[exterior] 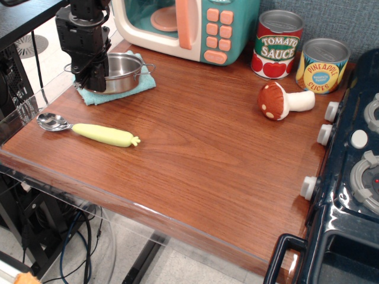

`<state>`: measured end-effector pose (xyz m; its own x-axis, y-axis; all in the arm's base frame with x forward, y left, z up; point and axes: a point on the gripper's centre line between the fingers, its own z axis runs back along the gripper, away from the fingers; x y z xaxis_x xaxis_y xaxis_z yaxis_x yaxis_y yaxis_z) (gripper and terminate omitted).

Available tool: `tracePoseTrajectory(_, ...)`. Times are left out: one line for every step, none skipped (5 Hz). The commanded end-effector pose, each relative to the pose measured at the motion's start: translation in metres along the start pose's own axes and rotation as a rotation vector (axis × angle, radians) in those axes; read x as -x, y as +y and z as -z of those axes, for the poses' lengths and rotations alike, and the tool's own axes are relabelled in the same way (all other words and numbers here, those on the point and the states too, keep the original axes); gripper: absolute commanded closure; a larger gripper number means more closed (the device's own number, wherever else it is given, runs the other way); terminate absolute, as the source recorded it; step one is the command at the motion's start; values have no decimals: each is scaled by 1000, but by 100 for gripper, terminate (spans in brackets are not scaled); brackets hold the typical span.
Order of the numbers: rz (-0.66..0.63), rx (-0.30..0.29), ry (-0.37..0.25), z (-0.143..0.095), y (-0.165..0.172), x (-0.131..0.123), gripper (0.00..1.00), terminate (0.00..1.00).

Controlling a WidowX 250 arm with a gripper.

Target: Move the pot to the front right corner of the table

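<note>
The pot (124, 72) is a small shiny steel pot with wire loop handles, at the back left of the reddish-brown table (207, 160). It is over a teal cloth (93, 97) and looks slightly lifted and tilted. My black gripper (95, 80) comes down from above and its fingers are closed on the pot's left rim. The pot's left handle is partly hidden behind the fingers.
A spoon with a yellow-green handle (89, 130) lies near the left edge. A toy microwave (189, 26) stands at the back. A tomato sauce can (278, 44), a pineapple can (323, 65) and a toy mushroom (284, 100) are at the back right. A dark blue toy stove (349, 177) takes up the right side.
</note>
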<state>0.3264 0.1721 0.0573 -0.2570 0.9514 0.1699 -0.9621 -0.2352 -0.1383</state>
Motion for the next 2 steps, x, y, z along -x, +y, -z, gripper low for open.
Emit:
tracePoseTrajectory(156,144,45,-59,32,30,100,0)
tracePoseTrajectory(247,178,73,-66,53,52,100,0)
